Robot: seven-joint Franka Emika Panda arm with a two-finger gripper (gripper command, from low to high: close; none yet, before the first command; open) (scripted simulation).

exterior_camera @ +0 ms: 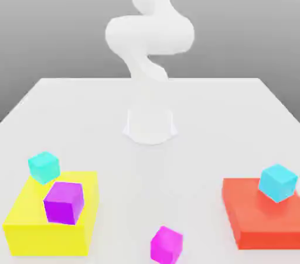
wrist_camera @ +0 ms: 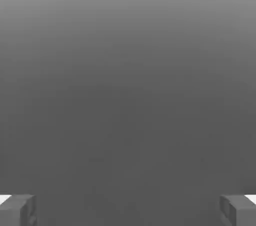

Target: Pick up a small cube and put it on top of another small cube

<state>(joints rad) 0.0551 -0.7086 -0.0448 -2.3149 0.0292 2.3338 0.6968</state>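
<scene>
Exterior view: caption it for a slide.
White arm behind two cyan and two magenta cubes; yellow block and red block on the white table.

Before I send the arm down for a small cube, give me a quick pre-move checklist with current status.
1. Gripper open with nothing between the fingers: ok.
2. Loose small magenta cube sits alone on the white table, free to pick: ok.
3. Small cyan cube on the flat red block has a bare top face to stack on: ok.
4. Second magenta cube and second cyan cube rest at the yellow block, away from the loose cube: ok.
5. Gripper lined up over any cube: not ok, the hand view looks at plain grey.
</scene>
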